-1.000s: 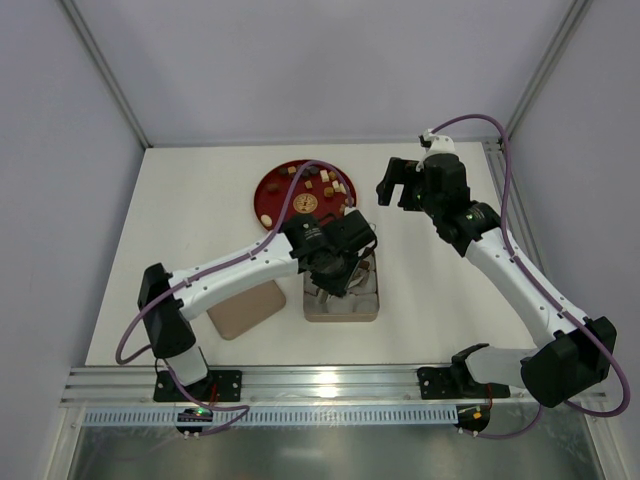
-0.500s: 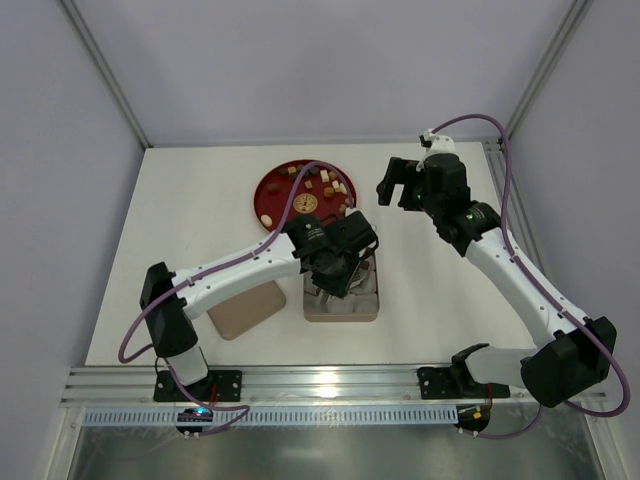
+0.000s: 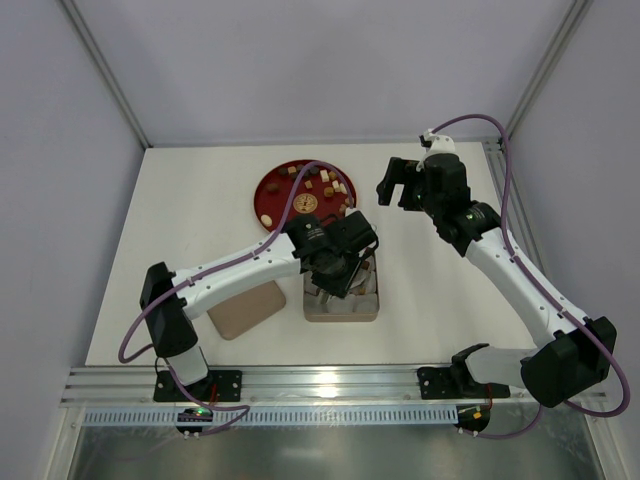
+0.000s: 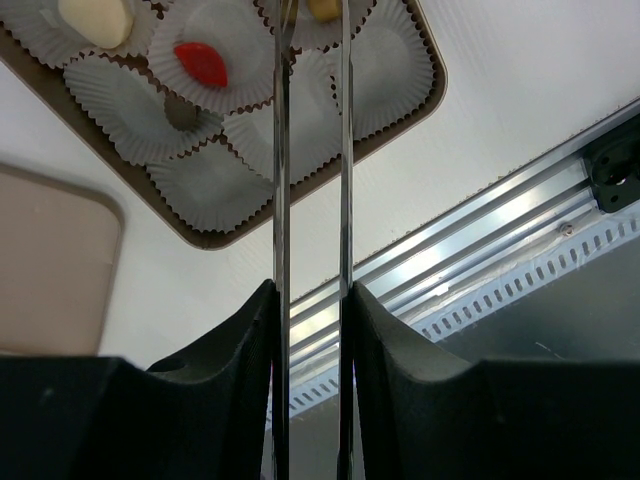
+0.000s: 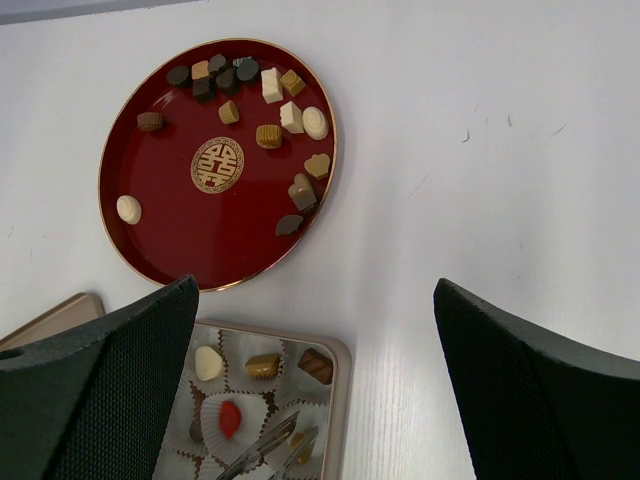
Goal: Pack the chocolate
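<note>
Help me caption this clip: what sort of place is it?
Probably a robotics lab cell: two white robot arms bolted to an aluminium rail, a white table enclosed by grey panels, small chocolate pieces on a round red plate.

White-shelled arms (image 3: 250,265) with black joints (image 3: 165,325) — purple cables (image 3: 480,125) run along each (the pads (image 5: 110,380) of the right claw (image 5: 315,290) are black mesh).

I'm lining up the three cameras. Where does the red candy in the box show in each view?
Top external: cannot make it out; the left arm covers part of the box.
Left wrist: red candy at upper left, in a white paper cup.
Right wrist: near the bottom edge, left of centre.
Shared landmark: the tan box, seen in all three.
</note>
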{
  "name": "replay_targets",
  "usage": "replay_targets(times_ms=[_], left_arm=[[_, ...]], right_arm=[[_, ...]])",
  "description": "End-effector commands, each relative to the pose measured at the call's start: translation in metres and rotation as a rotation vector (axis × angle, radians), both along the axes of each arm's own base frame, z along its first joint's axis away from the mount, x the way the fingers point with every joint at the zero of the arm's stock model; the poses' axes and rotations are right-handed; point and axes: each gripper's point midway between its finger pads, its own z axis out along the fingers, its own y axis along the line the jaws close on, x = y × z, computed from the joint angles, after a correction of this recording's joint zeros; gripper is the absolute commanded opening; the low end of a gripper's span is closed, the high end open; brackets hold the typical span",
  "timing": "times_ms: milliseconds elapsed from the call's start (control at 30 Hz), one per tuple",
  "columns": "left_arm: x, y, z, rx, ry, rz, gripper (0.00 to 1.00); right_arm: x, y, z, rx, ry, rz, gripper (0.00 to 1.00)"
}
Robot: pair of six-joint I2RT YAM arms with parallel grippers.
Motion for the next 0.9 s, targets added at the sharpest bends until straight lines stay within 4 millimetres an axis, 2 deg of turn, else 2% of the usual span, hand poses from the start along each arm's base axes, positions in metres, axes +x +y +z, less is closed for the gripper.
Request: replay_targets(times_ms=[0,433,733,833,867], left_arm=[[0.003,-0.005,0.006,-0.024,-0.029,-0.004,0.34],[0.006,-0.002,0.021,-0.035,-0.062,-0.003,0.34],[0.016,0.002,0.056,-0.1,-0.111,0.006,0.34],[0.036,0.014,0.073,-0.154,-0.132,0.056,0.34],[0.051,0.025,0.079,-0.167,-0.137,0.103,0.35]], right_arm=[[0.003,-0.002,0.012,0.003,-0.044,-0.003,1.0],[0.004,-0.001,0.014,0.008,-0.048,-0.003,1.0],[0.004,-0.001,0.015,0.011,-0.05,0.0,1.0],[0.004,0.001,0.015,0.017,-0.048,0.007,1.0],[0.004,0.002,0.015,0.021,-0.046,0.012,1.0]])
